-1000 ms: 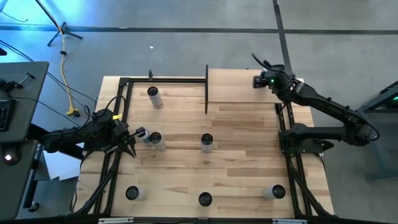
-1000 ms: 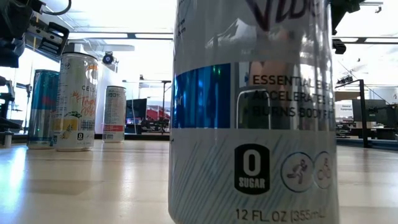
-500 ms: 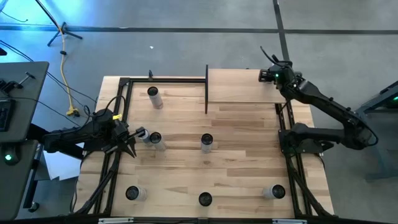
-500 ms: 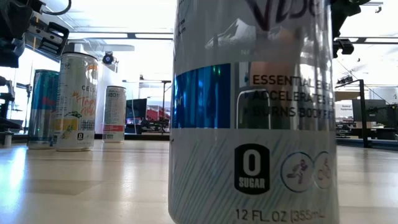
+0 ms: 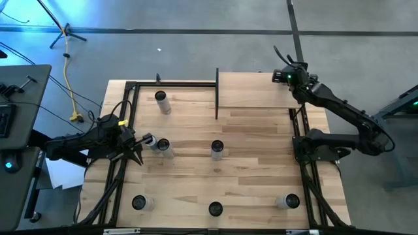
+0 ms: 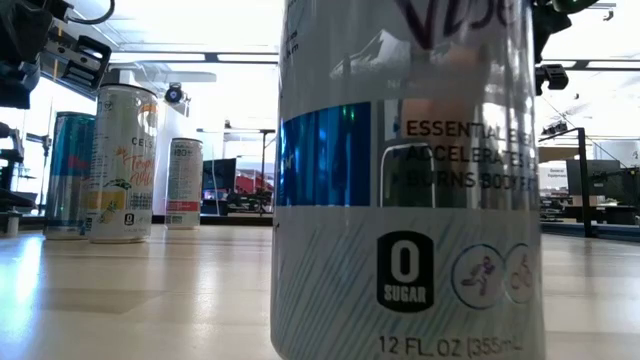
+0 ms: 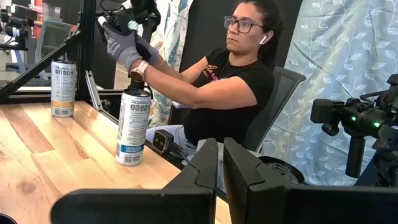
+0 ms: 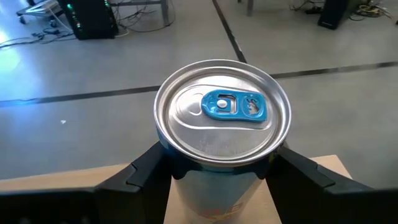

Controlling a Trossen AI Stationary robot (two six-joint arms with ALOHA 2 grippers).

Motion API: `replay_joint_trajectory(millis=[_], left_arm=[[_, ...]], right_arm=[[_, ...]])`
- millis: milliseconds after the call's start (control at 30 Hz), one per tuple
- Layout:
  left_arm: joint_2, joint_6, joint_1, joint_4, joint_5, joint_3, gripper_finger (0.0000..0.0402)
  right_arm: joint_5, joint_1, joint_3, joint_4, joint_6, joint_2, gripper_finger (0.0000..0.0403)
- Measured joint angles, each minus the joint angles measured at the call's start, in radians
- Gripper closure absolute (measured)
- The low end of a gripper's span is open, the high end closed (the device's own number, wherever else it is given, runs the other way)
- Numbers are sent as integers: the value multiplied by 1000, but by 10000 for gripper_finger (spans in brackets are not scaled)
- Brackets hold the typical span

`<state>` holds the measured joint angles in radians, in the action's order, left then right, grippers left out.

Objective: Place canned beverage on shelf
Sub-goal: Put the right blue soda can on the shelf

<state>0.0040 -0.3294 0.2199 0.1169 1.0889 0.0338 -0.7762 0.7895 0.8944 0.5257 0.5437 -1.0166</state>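
My right gripper point(image 5: 287, 76) is shut on a silver can with a blue pull tab point(image 8: 222, 118). It holds the can over the far right part of the shelf point(image 5: 255, 91), a light-wood board on black posts at the table's far side. Whether the can's base touches the board is hidden. My left gripper point(image 5: 136, 154) is shut and empty, raised at the table's left side. It is just left of a blue can point(image 5: 149, 140) and a white can point(image 5: 163, 147), both standing upright on the tabletop. My right gripper pinches the can's side wall just under the top rim point(image 8: 177, 169) between its two fingers point(image 8: 146, 171), one on each side. The can stands upright in the hold, top up. The can's body hides its base.
More cans stand on the tabletop: far left point(image 5: 161, 101), middle point(image 5: 217, 149) and three along the near edge point(image 5: 140, 202), point(image 5: 215, 209), point(image 5: 287, 201). One of them fills the low view point(image 6: 410, 180). A black frame rail point(image 5: 176, 84) borders the table. A seated person point(image 7: 224, 81) shows beyond the table.
My right gripper has carried the can toward the table's far right corner, over the shelf's far right part, keeping it upright. Most of the move came in the first half second. My left arm has kept still.
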Motion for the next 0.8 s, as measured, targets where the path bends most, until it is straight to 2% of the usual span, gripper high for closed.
replay_joint_trajectory(millis=[367, 800], left_arm=[[0, 0, 0, 0, 0, 0, 398], [0, 0, 0, 0, 0, 0, 398]], right_arm=[[-53, 0, 0, -13, 36, -32, 192], [-36, 0, 0, -11, 56, -32, 189]])
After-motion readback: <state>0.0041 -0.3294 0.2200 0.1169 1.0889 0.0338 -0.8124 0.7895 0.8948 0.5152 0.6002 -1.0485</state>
